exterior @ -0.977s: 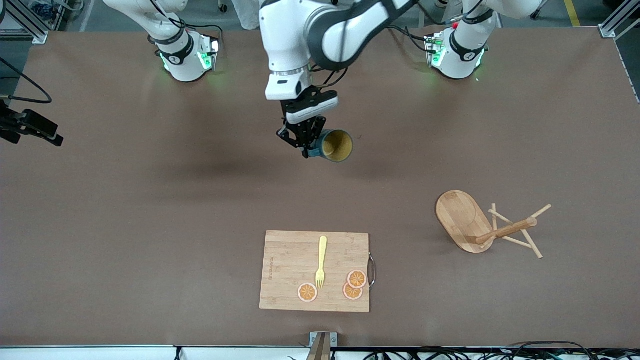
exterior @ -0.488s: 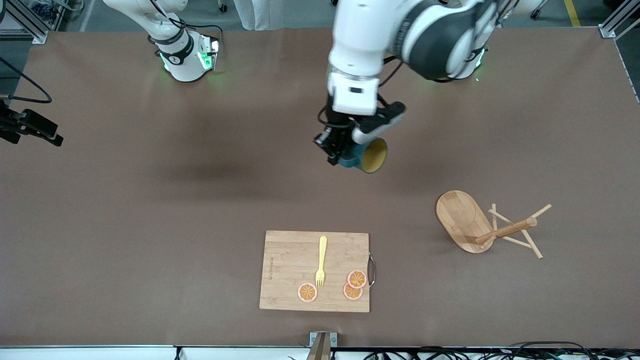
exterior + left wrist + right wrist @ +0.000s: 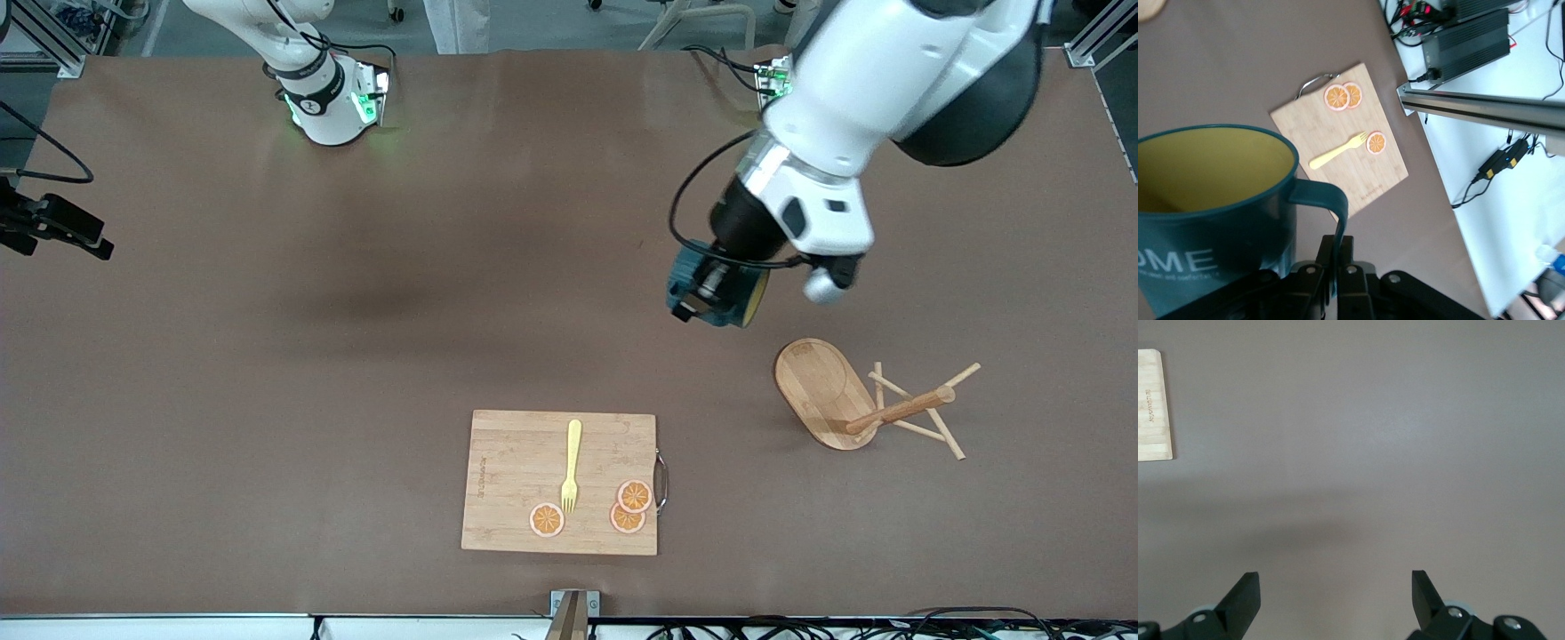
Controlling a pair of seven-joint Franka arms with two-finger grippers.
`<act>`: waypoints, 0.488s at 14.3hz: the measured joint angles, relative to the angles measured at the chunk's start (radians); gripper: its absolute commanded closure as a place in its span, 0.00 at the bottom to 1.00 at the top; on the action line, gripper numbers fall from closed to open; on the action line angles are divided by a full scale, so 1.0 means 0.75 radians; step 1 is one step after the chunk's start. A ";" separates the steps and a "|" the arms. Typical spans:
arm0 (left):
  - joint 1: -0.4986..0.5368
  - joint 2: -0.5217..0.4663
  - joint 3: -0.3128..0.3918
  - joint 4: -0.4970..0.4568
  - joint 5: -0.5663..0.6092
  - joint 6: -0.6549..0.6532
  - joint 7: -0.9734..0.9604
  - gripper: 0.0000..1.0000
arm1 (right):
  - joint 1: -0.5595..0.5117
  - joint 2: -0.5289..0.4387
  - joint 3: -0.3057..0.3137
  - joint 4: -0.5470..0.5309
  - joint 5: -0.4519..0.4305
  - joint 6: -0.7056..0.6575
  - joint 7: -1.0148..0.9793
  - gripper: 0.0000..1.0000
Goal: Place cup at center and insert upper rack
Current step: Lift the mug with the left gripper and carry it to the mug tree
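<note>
Carrying step in hand: left gripper [image 3: 1338,270] clamped on handle of cup [image 3: 716,286], up in the air over bare worktop [image 3: 267,356] near upright rack [image 3: 858,404]. Right gripper [image 3: 1336,590] wide, empty, waiting. Next: carry cup further right to rack, then release.

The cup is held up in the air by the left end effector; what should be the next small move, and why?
Probably carry the cup gently right to the rack and only then release. The left end effector is shut on the cup's handle, holding it above the table, tilted. The upper rack stands upright toward the left arm's end, so it likely takes the cup next. The right end effector waits open.
</note>
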 measured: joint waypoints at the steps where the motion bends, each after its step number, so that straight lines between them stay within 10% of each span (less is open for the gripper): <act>1: 0.049 -0.008 0.000 -0.012 -0.095 0.000 0.003 1.00 | 0.001 0.000 0.000 0.000 0.000 0.000 0.000 0.00; 7: 0.276 -0.050 -0.001 -0.208 -0.490 -0.003 0.246 1.00 | 0.001 0.000 0.000 0.000 0.000 -0.001 0.000 0.00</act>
